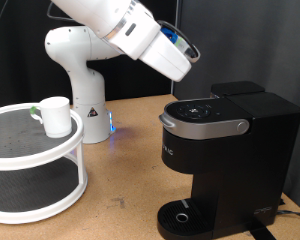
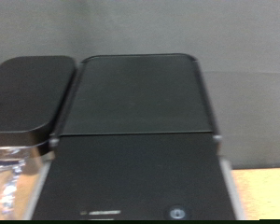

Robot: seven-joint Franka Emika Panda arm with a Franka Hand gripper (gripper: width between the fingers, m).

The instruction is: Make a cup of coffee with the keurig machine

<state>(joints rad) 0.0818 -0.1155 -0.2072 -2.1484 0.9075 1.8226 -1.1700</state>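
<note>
Blk keurig machine (image 1: 225, 150), wht cup (image 1: 56, 116)

The white arm (image 1: 130, 30) slants down from the exterior view's top; its end effector is visible.

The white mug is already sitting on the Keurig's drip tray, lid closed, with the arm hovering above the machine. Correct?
Not quite. In the exterior view the cup stands on the top tier of the white round rack, away from the keurig machine. Its drip tray is bare. The lid is closed and the arm is above the machine.
</note>
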